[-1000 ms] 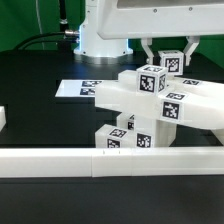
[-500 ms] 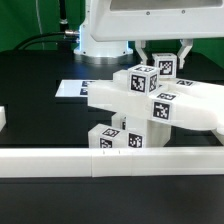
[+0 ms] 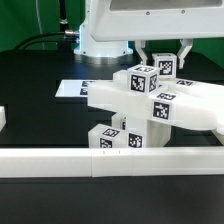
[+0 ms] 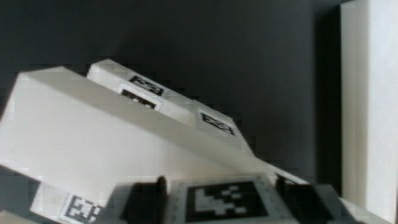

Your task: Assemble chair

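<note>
Trouble, if it comes, starts at the top: the gripper [image 3: 163, 57] is clamped on a short white post [image 3: 163, 66] whose tag faces out, its two dark fingers [image 3: 184, 49] either side of the block. Just below and touching sits the chair [image 3: 150, 105], a part-built stack with the seat slab [image 3: 190, 110] tilted. I judge a skewed push or twist here could shift the whole stack on the black worktop [image 3: 40, 120], or the post could bind crooked in its seat and slip from the grip. The wrist view shows the tagged post [image 4: 222, 200] between the fingers, the slab [image 4: 107, 130] beyond it. The low white rail [image 3: 110, 160] lies nearer the camera. No containers are in sight.
</note>
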`<state>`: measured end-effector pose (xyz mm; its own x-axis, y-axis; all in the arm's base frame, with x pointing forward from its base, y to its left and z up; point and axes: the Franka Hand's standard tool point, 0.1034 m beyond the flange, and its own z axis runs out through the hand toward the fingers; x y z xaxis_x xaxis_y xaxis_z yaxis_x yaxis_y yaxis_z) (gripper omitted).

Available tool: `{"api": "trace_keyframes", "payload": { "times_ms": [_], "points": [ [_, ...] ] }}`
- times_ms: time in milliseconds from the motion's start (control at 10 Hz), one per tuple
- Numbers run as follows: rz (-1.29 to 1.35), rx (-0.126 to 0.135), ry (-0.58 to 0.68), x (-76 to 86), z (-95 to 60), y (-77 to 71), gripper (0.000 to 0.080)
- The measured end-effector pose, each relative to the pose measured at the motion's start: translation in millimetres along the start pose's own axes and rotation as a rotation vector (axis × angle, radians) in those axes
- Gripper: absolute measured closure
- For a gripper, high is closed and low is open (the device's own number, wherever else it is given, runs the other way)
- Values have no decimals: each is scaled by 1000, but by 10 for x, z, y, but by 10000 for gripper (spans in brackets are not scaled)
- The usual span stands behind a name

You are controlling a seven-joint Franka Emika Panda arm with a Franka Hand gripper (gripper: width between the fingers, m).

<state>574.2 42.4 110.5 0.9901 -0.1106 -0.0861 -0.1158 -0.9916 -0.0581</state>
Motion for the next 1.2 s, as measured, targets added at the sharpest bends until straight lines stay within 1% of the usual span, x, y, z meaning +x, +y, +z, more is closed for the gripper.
{"api": "trace_keyframes", "payload": {
  "times_ms": [300,400,600,800,1000,1100,1200],
  "points": [
    [35,3,0,-1,2,1,515],
    [167,16,-1,-4,2,13,515],
    [334,16,7,-2,6,27,515],
    [577,35,25,1,9,15,515],
    [728,78,42,26,6,43,515],
    [814,87,45,39,4,43,515],
    [886,89,42,38,5,34,515]
  ]
}}
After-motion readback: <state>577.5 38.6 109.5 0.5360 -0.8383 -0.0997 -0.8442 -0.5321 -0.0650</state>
